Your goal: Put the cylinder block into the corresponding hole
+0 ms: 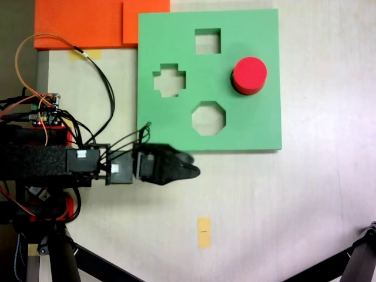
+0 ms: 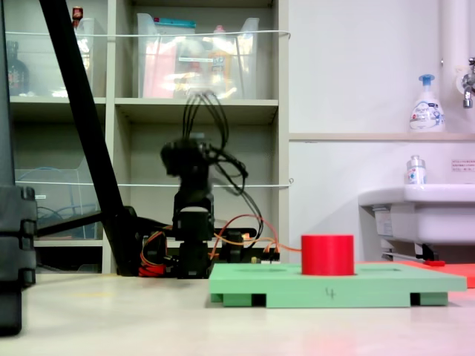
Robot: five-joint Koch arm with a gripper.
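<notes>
We see our gripper [image 1: 191, 170] low centre in the top-down fixed view, holding nothing, its jaws overlapping so we cannot tell how far open. The red cylinder block [image 1: 249, 72] stands upright up and right of it, seemingly seated in the circular hole of the green foam board [image 1: 258, 126]; square, cross and octagonal cutouts sit empty

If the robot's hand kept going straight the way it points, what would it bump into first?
Probably nothing. In the view from above, the hand points right, passing just below the green board over bare table. Its height is hard to judge.
</notes>
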